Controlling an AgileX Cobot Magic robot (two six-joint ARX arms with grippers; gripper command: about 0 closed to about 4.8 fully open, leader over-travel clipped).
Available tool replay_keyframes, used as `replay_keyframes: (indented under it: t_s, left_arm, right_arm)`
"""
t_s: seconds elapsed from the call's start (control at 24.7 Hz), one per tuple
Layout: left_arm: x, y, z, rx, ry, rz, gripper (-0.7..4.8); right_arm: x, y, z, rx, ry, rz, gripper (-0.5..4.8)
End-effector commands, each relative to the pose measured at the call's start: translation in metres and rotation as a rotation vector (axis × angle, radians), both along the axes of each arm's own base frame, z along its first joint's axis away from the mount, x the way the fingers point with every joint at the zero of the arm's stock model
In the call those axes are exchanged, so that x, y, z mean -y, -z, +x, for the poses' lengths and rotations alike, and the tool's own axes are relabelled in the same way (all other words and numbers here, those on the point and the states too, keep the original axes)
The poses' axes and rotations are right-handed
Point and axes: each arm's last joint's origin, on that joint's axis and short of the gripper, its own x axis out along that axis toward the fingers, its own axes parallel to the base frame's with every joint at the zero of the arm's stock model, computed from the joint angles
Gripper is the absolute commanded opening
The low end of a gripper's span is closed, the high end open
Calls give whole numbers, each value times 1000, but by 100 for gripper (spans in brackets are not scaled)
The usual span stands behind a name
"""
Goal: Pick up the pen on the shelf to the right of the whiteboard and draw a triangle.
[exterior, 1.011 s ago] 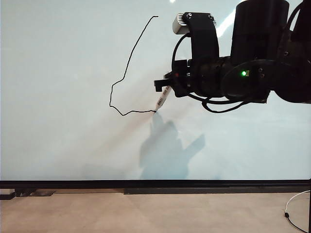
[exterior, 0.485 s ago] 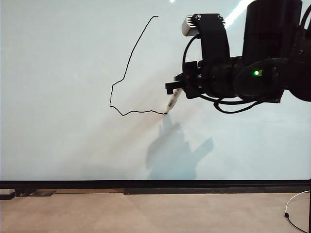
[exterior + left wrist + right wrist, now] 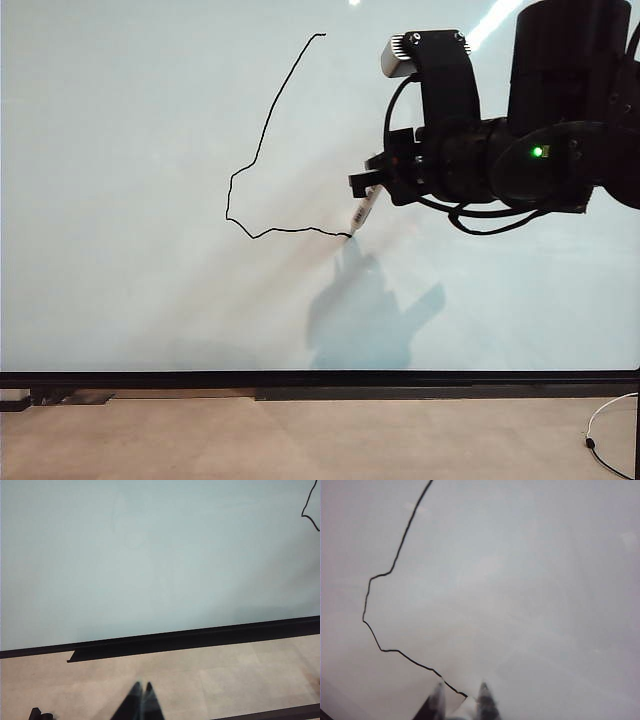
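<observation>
While right gripper (image 3: 362,190) jaws pinch the pen (image 3: 362,211), left gripper (image 3: 141,692) jaws seem closed.

Colour check from my end. Whiteboard (image 3: 150,300) reads pale grey-white with a faint green-blue cast, glossy, bright white glare streak near its top right corner; thin black frame along the lower edge. Triangle (image 3: 262,140) is a thin black wobbly line, outline not closed. Pen (image 3: 362,212) has a whitish-grey barrel with dark print and a black tip. Right gripper (image 3: 366,186) and its arm are all black, one green LED lit on the arm, silver-grey camera housing on top. Grey shadow on the board under the pen. Left gripper (image 3: 141,700) fingers are black. Floor strip below the board is beige-tan, light tile pattern.
</observation>
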Motion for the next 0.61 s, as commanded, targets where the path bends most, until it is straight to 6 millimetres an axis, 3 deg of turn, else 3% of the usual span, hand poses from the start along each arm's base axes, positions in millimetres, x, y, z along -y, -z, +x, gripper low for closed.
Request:
replay_keyframes:
  t_s: [0.04, 0.61]
  left_arm:
    - [0, -2, 0, 10, 4, 1, -5]
    - [0, -2, 0, 10, 4, 1, -5]
  right_arm:
    - [5, -8, 1, 41, 50, 11, -3]
    - [22, -2, -6, 23, 105, -23, -3]
